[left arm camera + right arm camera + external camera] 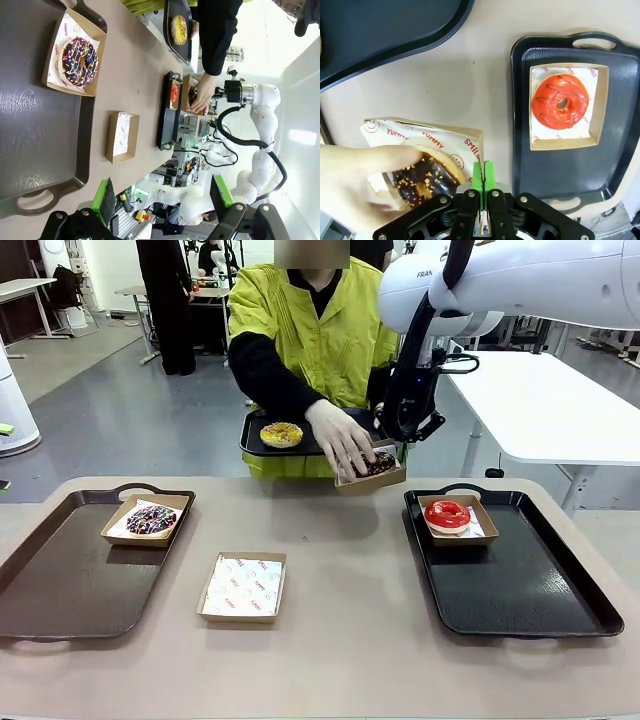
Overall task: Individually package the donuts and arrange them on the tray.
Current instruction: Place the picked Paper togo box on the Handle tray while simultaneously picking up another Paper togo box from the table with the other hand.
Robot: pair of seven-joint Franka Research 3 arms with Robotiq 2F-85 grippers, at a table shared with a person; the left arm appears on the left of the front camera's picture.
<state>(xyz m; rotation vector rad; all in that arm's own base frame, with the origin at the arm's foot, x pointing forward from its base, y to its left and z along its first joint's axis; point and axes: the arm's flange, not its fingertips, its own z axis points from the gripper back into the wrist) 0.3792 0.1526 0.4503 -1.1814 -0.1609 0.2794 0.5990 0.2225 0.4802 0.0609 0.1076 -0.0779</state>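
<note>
My right gripper (482, 172) is shut on the rim of a paper-lined cardboard box (445, 142), held just above the table's far edge (372, 478). A person's hand (340, 438) presses a dark chocolate donut (427, 177) into that box. The red donut (447, 515) lies boxed at the far end of the right black tray (530, 590). A chocolate donut with coloured sprinkles (151, 520) sits boxed on the left tray (60, 580). The yellow donut (281, 433) rests on a tray (255, 445) held by the person. My left gripper (162, 197) is open, pointing mostly sideways.
An empty paper-lined box (242, 587) lies on the bare table between the two trays. Most of both trays is free. A white table (550, 405) stands behind at the right.
</note>
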